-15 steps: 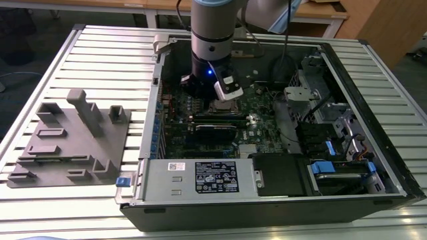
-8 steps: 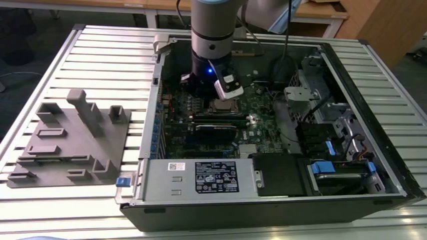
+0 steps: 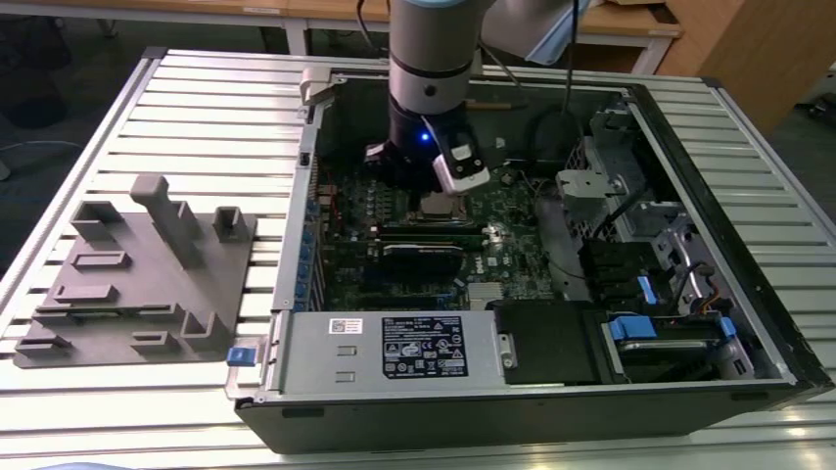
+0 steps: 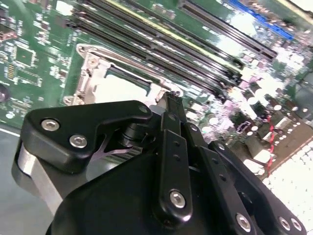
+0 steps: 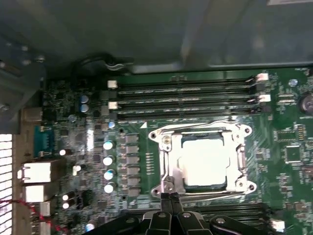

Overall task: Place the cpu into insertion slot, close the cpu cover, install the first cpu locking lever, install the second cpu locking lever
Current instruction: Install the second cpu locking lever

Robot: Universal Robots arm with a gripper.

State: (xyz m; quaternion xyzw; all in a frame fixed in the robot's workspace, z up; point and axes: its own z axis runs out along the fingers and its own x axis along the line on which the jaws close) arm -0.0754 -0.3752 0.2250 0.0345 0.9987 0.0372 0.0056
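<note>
Hovering inside the open black computer case [image 3: 731, 245], the black gripper [image 5: 170, 197] has its fingers pressed together, holding nothing. Its tips sit at the nine o'clock edge of the square silver-rimmed insertion slot [image 5: 164, 169]. The small square silver-grey cpu [image 5: 203, 164] lies seated there, the thin silver metal cpu cover [image 5: 242, 161] framing it on the green motherboard [image 5: 137, 161].
</note>
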